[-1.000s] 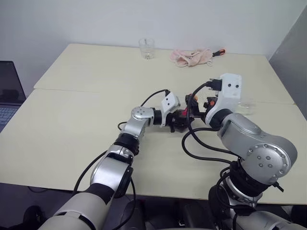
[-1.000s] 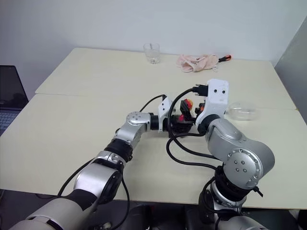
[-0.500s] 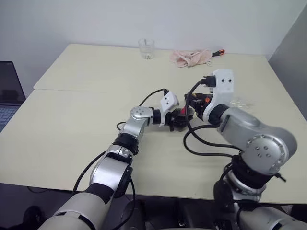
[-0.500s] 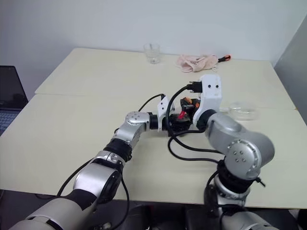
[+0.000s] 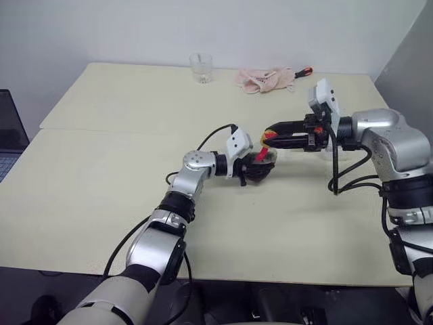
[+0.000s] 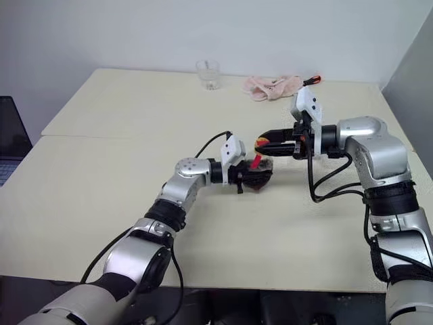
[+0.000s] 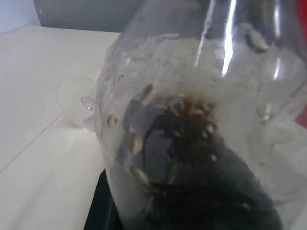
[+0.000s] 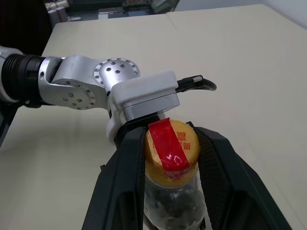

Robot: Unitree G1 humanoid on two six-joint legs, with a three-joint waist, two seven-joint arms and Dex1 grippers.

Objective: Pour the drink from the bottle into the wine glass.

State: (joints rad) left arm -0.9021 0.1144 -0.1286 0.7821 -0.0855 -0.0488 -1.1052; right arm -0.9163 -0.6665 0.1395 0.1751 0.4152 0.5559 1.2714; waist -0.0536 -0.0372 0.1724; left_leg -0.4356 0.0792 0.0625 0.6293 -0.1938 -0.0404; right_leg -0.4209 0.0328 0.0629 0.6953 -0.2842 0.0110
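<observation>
Right gripper (image 8: 170, 158) swung out sideways, now level, fingers straddling yellow cap (image 8: 171, 148), prob. to unscrew. Left gripper (image 5: 252, 169) pinches bottle (image 7: 192, 143) body, steadying it. Drink (image 7: 201, 182) inside. Wine glass (image 7: 76, 103) beyond left gripper.

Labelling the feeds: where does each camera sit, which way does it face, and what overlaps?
Left eye, right eye: on the head, looking forward and down over the table; both arms show.
Left wrist: on the left arm, close against the bottle and its dark drink.
Right wrist: on the right arm, looking along its claw at the yellow cap; the left claw shows beyond.
Shared: all four see the bottle.
</observation>
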